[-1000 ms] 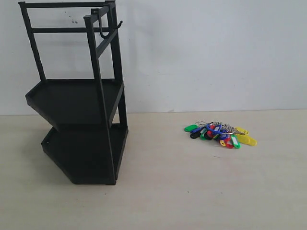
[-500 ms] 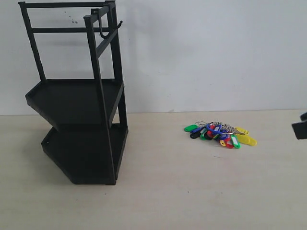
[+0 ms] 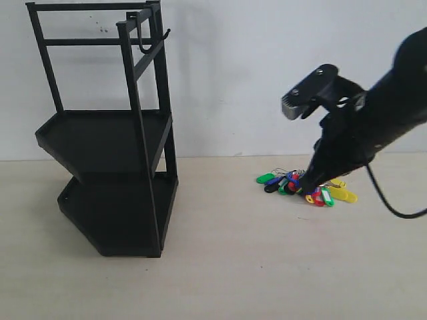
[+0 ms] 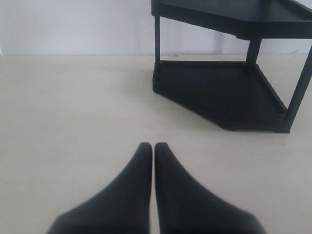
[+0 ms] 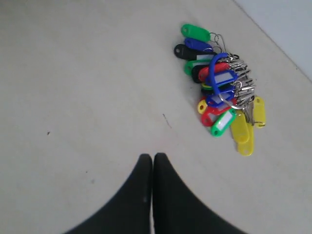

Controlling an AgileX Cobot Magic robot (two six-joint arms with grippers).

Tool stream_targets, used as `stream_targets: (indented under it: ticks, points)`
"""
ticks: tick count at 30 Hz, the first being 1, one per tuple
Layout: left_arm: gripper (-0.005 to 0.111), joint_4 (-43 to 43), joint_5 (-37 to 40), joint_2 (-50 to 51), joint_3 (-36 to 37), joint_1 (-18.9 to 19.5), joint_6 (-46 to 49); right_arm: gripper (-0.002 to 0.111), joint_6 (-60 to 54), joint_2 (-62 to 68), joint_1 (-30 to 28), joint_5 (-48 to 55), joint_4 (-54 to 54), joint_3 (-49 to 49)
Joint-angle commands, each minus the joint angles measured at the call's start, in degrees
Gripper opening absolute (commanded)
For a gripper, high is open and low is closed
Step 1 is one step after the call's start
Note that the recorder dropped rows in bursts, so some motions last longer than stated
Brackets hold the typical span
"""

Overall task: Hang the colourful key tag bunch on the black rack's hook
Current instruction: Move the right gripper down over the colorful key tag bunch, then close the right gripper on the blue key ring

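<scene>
The colourful key tag bunch (image 3: 321, 197) lies on the table to the right of the black rack (image 3: 107, 140), partly covered by my right arm. In the right wrist view the bunch (image 5: 222, 90) sits a little beyond my right gripper (image 5: 152, 157), which is shut and empty, apart from the tags. In the exterior view that gripper (image 3: 303, 189) points down at the bunch's middle. The hook (image 3: 160, 39) juts from the rack's top rail, bare. My left gripper (image 4: 154, 145) is shut and empty over bare table, facing the rack's lower shelf (image 4: 229, 92).
The pale table (image 3: 267, 267) stretches between the rack and the bunch. A white wall (image 3: 267, 80) stands close behind both. The rack's two tray shelves hold nothing.
My right arm has swung in from the right edge and now hangs over the key tag bunch. The bunch and the rack have not moved.
</scene>
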Motion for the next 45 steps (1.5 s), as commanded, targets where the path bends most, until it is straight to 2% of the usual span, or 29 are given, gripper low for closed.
stream_targets:
  ticks: [1, 11, 16, 18, 30, 40, 41, 42, 43, 44, 45]
  points:
    - [0.004, -0.43, -0.77, -0.12, -0.08, 0.21, -0.6, 0.0, 16.05, 7.52, 4.3, 1.59, -17.25, -6.66]
    - [0.004, -0.43, -0.77, -0.12, -0.08, 0.21, -0.6, 0.0, 18.96, 26.9, 5.46, 16.31, -24.63, -28.39]
    - [0.004, -0.43, -0.77, -0.12, -0.08, 0.21, -0.6, 0.0, 13.65, 34.88, 5.46, 26.36, -24.09, -42.89]
    - [0.004, -0.43, -0.77, -0.12, -0.08, 0.21, -0.6, 0.0, 13.09, 36.54, 4.89, 26.49, -21.44, -45.85]
    - [0.004, -0.43, -0.77, -0.12, -0.08, 0.21, -0.6, 0.0, 9.62, 40.6, -0.34, 24.17, -19.41, -49.0]
    - [0.004, -0.43, -0.77, -0.12, -0.08, 0.21, -0.6, 0.001, 8.21, 45.58, -0.34, 21.88, -19.49, -49.0]
    - [0.004, -0.43, -0.77, -0.12, -0.08, 0.21, -0.6, 0.003, 8.21, 45.85, -0.22, 21.62, -19.49, -49.0]
    - [0.004, -0.43, -0.77, -0.12, -0.08, 0.21, -0.6, 0.012, 8.45, 45.99, -0.12, 21.27, -19.49, -49.0]
    - [0.004, -0.43, -0.77, -0.12, -0.08, 0.21, -0.6, 0.022, 9.21, 46.1, 0.16, 20.86, -19.65, -49.0]
    - [0.004, -0.43, -0.77, -0.12, -0.08, 0.21, -0.6, 0.04, 10.04, 46.1, 0.38, 19.83, -20.43, -49.0]
    - [0.004, -0.43, -0.77, -0.12, -0.08, 0.21, -0.6, 0.048, 10.37, 46.1, 0.49, 19.1, -20.98, -49.0]
